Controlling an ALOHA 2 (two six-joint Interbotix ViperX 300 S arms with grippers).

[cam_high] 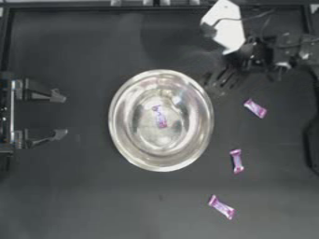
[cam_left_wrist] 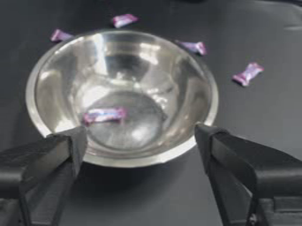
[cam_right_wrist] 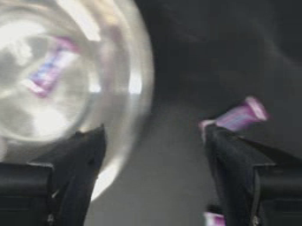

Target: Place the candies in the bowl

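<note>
A: Dark fingers of the left gripper [cam_left_wrist: 141,145] fill the near edge of its wrist view, spread wide apart, with nothing between them but the bowl [cam_high: 124,140] farther off.

B: Parked at the left side of the desk [cam_high: 68,196], then. And the right gripper [cam_high: 219,79]?

A: Just beyond the bowl's rim on the right, its fingers apart too, holding nothing. One candy in the bowl [cam_high: 160,116] lies on the bottom. Three more show on the desk to the right: the nearest candy [cam_high: 255,108], a middle candy [cam_high: 237,161] and a far candy [cam_high: 222,207], all well apart from each other.

B: A fifth?

A: The left wrist view shows four outside the bowl, so one is hidden from above.

B: How would they handle?

A: Light, I'd judge, with slick crinkly wrappers. Pinch across the firm middle, not the crimped ends, which would likely slip or fold.
</note>
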